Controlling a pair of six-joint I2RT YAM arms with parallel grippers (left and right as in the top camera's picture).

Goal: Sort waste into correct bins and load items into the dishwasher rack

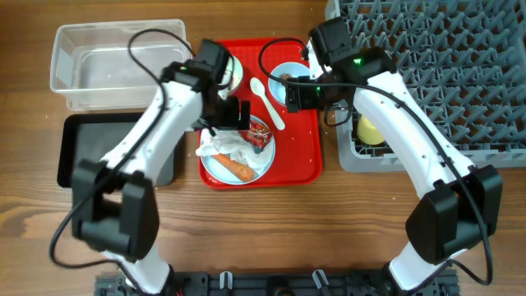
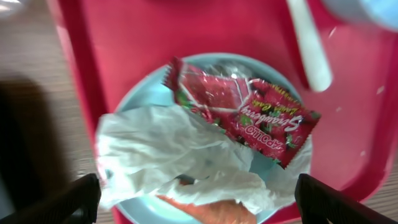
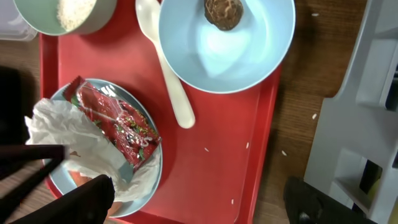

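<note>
A light blue plate (image 1: pixel 261 167) on the red serving tray holds a crumpled white napkin (image 2: pixel 168 155), an orange carrot piece (image 2: pixel 211 211) and a red shiny wrapper (image 2: pixel 242 112). My left gripper (image 2: pixel 199 186) hovers open over this pile, its fingers astride the napkin. A light blue bowl (image 3: pixel 249 43) holds a brown morsel (image 3: pixel 224 12), and a white spoon (image 3: pixel 171 74) lies beside it. The right gripper (image 3: pixel 199 193) is open above bare tray in front of that bowl. A green bowl (image 3: pixel 62 12) holds white crumbs. A yellow cup (image 1: pixel 370 130) sits in the grey rack (image 1: pixel 444 74).
A clear tub (image 1: pixel 115 53) stands at the back left with a black tray (image 1: pixel 82 148) in front of it. The red serving tray (image 1: pixel 300 156) lies between the bins and the rack. A few white crumbs dot the tray and the wood beside the rack.
</note>
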